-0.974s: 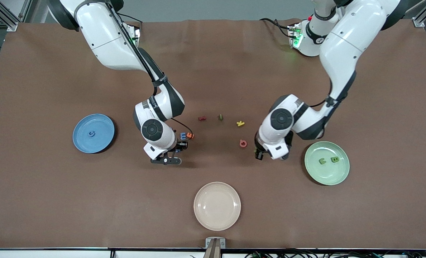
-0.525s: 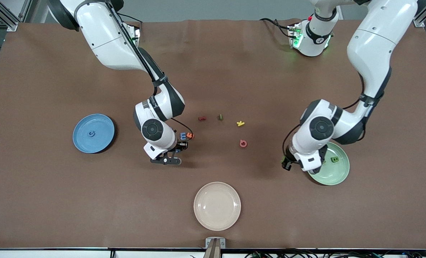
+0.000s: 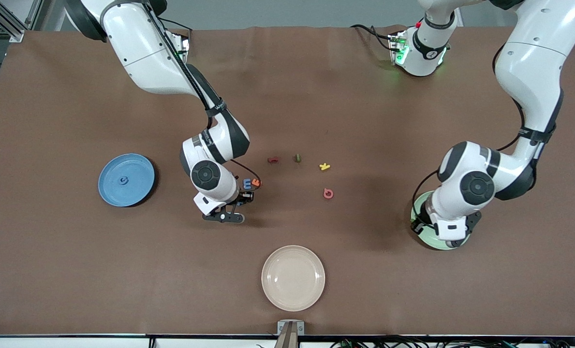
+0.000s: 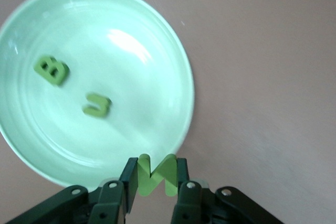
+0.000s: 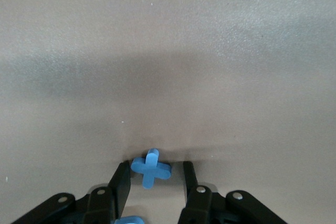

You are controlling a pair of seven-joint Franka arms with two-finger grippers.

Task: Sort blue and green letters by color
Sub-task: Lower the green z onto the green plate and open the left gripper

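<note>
A brown mat [image 3: 287,96] covers the table, framed by metal rails at the corners. On it sit a blue plate [image 3: 110,186] holding a blue letter [image 3: 124,181], a cream plate [image 3: 293,277] nearest the camera, and a green plate [image 4: 131,40].

Only the left wrist view shows the left gripper [image 4: 152,177] pinching a green N [image 4: 156,174] over the green plate's rim, with B [image 4: 51,70] and u [image 4: 97,105] inside.

Only the right wrist view shows the right gripper [image 5: 152,174] spread around a blue x [image 5: 150,167] on the mat, beside the blue E [image 3: 247,183].
</note>
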